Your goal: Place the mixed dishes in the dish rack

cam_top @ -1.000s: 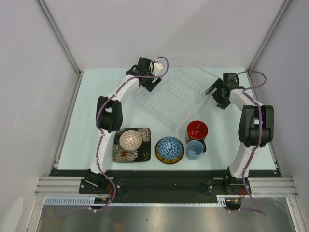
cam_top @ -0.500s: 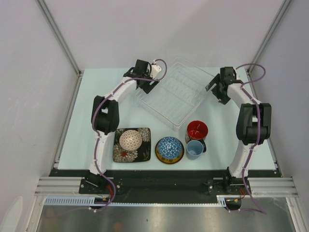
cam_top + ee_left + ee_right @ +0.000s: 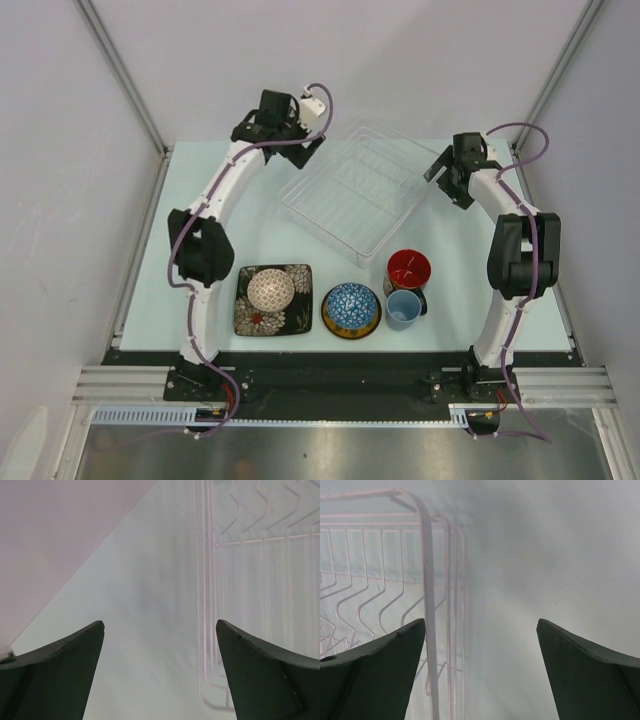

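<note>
I am looking down through the left gripper (image 3: 160,625) and its jaws are standing wide apart, with nothing between them but pale table (image 3: 140,595). It is hovering just beside the far-left edge of the dish rack (image 3: 205,630), whose clear rim and thin ribbed dividers are filling the right side of the left wrist view.

The right gripper (image 3: 480,622) is likewise gaping wide and holding nothing. In the right wrist view it is hanging just off the rack's right corner, with the raised rim and wavy dividers showing to the left of the gap and bare table to the right.

From the top camera I am seeing the rack lying at an angle at the far middle of the table, between the two arms, with no dish inside it. The dishes are all sitting in a row along the near edge, well apart from both grippers. The small pinkish-white patterned bowl (image 3: 271,289) is resting on the black square floral plate (image 3: 300,312) at the left. The blue mosaic bowl (image 3: 352,304) is sitting on the round yellow dark-rimmed plate (image 3: 349,331) in the middle. At the right, the red-inside cup (image 3: 409,269) is standing just behind the light blue cup (image 3: 403,308), the two touching or nearly so.
</note>
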Action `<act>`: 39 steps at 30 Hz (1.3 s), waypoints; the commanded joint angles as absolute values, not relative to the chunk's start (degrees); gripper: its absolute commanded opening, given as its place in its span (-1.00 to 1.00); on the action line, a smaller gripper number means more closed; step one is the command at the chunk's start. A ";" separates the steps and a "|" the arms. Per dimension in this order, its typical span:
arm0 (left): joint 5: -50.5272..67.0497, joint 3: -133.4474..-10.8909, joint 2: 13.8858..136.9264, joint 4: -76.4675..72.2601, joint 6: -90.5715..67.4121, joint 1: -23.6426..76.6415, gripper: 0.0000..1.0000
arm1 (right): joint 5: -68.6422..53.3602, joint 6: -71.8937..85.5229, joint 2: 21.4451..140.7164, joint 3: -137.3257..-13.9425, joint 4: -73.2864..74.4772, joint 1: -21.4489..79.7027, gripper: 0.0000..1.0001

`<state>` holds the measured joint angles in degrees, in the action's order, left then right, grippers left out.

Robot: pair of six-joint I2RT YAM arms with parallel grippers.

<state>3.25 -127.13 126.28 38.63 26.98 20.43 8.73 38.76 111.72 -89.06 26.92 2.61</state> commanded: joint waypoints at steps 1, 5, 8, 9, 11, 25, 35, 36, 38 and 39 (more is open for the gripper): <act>8.61 -120.89 115.16 45.53 22.86 19.95 0.97 | 10.81 36.83 110.56 -93.07 26.89 0.44 0.99; 8.44 -99.28 104.88 41.40 21.98 20.74 0.97 | 10.46 36.30 111.44 -94.91 26.54 -1.13 0.99; 9.22 -95.11 104.24 42.27 19.61 20.66 0.95 | 10.55 35.51 112.50 -96.15 26.89 -1.32 1.00; 9.92 -94.75 104.33 43.58 18.90 20.74 0.94 | 10.55 35.33 112.85 -96.33 26.98 -1.49 0.99; 10.37 -93.61 104.24 44.03 16.71 20.74 0.93 | 10.37 35.07 113.29 -96.59 27.24 -1.67 0.99; 30.21 -103.35 113.54 52.38 -1.82 19.34 0.93 | 10.63 33.13 113.03 -94.75 27.33 -2.02 1.00; 33.93 -98.00 109.95 46.24 -11.86 18.11 0.91 | 10.99 32.17 111.45 -91.58 26.54 -1.32 0.99; 32.19 -97.56 109.86 45.62 -12.21 18.28 0.91 | 10.99 32.17 111.27 -91.50 26.63 -1.32 0.99; 30.42 -97.38 110.39 44.65 -12.65 18.19 0.91 | 10.99 31.73 111.01 -91.23 26.46 -1.49 0.99; 28.50 -97.30 110.91 44.30 -12.92 18.19 0.91 | 10.99 31.73 110.74 -91.14 26.11 -1.49 0.99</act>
